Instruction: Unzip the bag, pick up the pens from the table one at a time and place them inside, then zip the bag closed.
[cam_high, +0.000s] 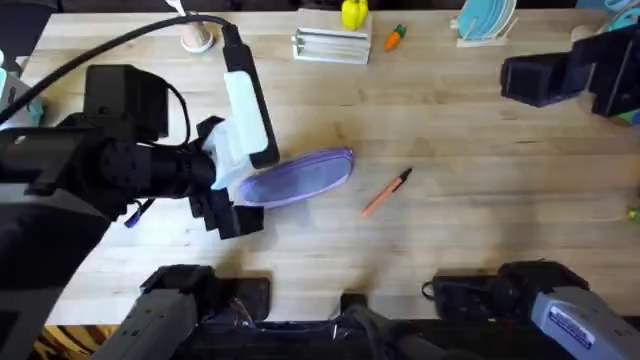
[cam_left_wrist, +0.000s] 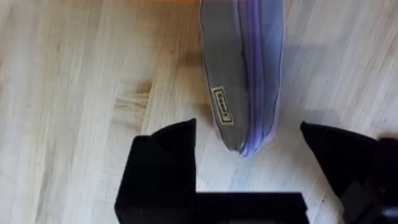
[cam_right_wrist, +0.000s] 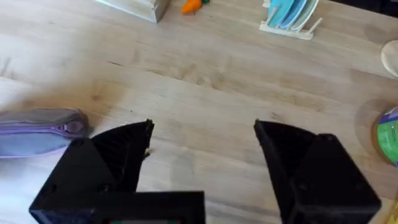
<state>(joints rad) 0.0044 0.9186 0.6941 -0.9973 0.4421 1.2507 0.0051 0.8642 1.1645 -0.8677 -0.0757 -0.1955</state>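
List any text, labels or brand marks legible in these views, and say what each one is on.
None can be read.
Small sewn tag on the bag, seen from the left wrist: bordered, lettering too blurred to read.
Sticker on the right arm near its base, overhead: print too small to read.
Round green and blue item at the edge of the right wrist view: any print is blurred.

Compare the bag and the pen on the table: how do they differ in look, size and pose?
The bag is lilac fabric, a wide oval; the pen is orange with a black tip, and thin. The bag is longer than the pen. The bag's end lies between the left gripper's open fingers; the pen lies apart, untouched. Both rest flat on the table.
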